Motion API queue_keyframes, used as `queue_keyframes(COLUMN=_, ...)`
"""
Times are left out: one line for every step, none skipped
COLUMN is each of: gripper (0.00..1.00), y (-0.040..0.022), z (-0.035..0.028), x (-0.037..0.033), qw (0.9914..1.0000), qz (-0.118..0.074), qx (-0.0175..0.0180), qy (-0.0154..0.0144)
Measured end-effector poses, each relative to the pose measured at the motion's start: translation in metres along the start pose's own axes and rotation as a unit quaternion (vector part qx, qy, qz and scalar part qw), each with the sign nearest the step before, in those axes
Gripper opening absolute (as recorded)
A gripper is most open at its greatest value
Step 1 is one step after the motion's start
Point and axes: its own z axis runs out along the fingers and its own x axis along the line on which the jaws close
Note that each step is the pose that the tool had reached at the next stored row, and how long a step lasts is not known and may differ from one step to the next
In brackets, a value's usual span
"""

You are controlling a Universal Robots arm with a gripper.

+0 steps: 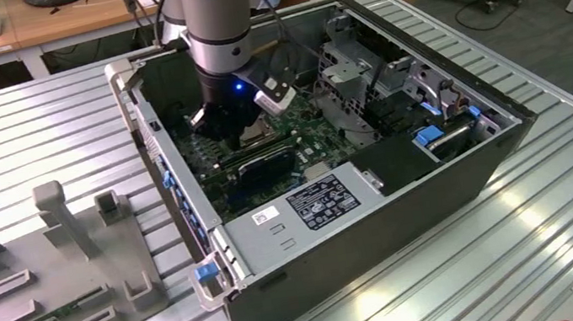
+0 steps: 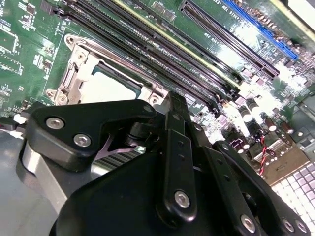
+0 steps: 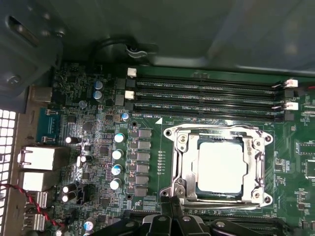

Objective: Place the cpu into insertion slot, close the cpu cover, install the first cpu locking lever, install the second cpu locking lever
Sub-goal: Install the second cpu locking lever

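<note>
The cpu (image 3: pixel 220 165), a pale square chip, lies flat in the insertion slot (image 3: pixel 172 135) on the green board. The cpu cover (image 3: pixel 189 162), a silvery frame, lies down around it. Thin lever rods run along the socket's side by the memory slots (image 3: pixel 216 129) and along the opposite side (image 3: pixel 221 199). My black gripper (image 3: pixel 171 204) is shut with nothing seen between its fingers, its tips just off the socket's corner. In the second wrist view the gripper (image 2: pixel 173 98) stands beside the cpu (image 2: pixel 108 88) and the cover (image 2: pixel 74 73). In the exterior view the gripper (image 1: pixel 241 137) reaches down inside the open computer case (image 1: pixel 387 222).
Long black memory slots (image 3: pixel 206 93) run beside the socket, and a row of capacitors (image 3: pixel 117 155) stands on its other side. The case walls and a drive cage (image 1: pixel 348 75) hem in the arm. A grey fixture plate (image 1: pixel 55 280) lies on the slatted table at the exterior view's left.
</note>
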Motion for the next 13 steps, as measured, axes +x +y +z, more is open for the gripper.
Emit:
queue_keyframes(gripper=0.10, y=0.0000, z=-0.0005, x=0.0000, qw=1.00000, qz=0.000, qx=0.0000, qy=0.0000)
queue_keyframes(gripper=0.10, y=0.0001, z=-0.0005, x=-0.0001, qw=1.00000, qz=0.000, qx=-0.0001, qy=-0.0001)
queue_keyframes(gripper=0.10, y=0.0001, z=-0.0007, x=0.0000, qw=1.00000, qz=0.000, qx=0.0000, qy=0.0000)
queue_keyframes(gripper=0.10, y=0.0001, z=-0.0009, x=0.0000, qw=1.00000, qz=0.000, qx=0.0000, qy=0.0000)
queue_keyframes(gripper=0.10, y=0.0001, z=-0.0009, x=0.0000, qw=1.00000, qz=0.000, qx=0.0000, qy=0.0000)
queue_keyframes(gripper=0.10, y=0.0001, z=-0.0010, x=0.0000, qw=1.00000, qz=0.000, qx=0.0000, qy=0.0000)
queue_keyframes(gripper=0.10, y=0.0001, z=-0.0010, x=0.0000, qw=1.00000, qz=0.000, qx=0.0000, qy=0.0000)
queue_keyframes(gripper=0.10, y=0.0001, z=-0.0010, x=-0.0001, qw=1.00000, qz=0.000, qx=0.0000, qy=0.0000)
queue_keyframes(gripper=0.10, y=0.0000, z=-0.0011, x=-0.0002, qw=1.00000, qz=0.000, qx=0.0000, qy=0.0001)
queue_keyframes(gripper=0.10, y=0.0000, z=-0.0011, x=-0.0006, qw=1.00000, qz=0.000, qx=0.0001, qy=0.0001)
queue_keyframes(gripper=0.10, y=0.0000, z=-0.0011, x=-0.0010, qw=1.00000, qz=0.000, qx=0.0001, qy=0.0001)
queue_keyframes(gripper=0.10, y=0.0000, z=-0.0010, x=-0.0015, qw=1.00000, qz=0.000, qx=0.0001, qy=0.0001)
queue_keyframes(gripper=0.10, y=0.0001, z=-0.0010, x=-0.0022, qw=1.00000, qz=0.000, qx=0.0000, qy=0.0000)
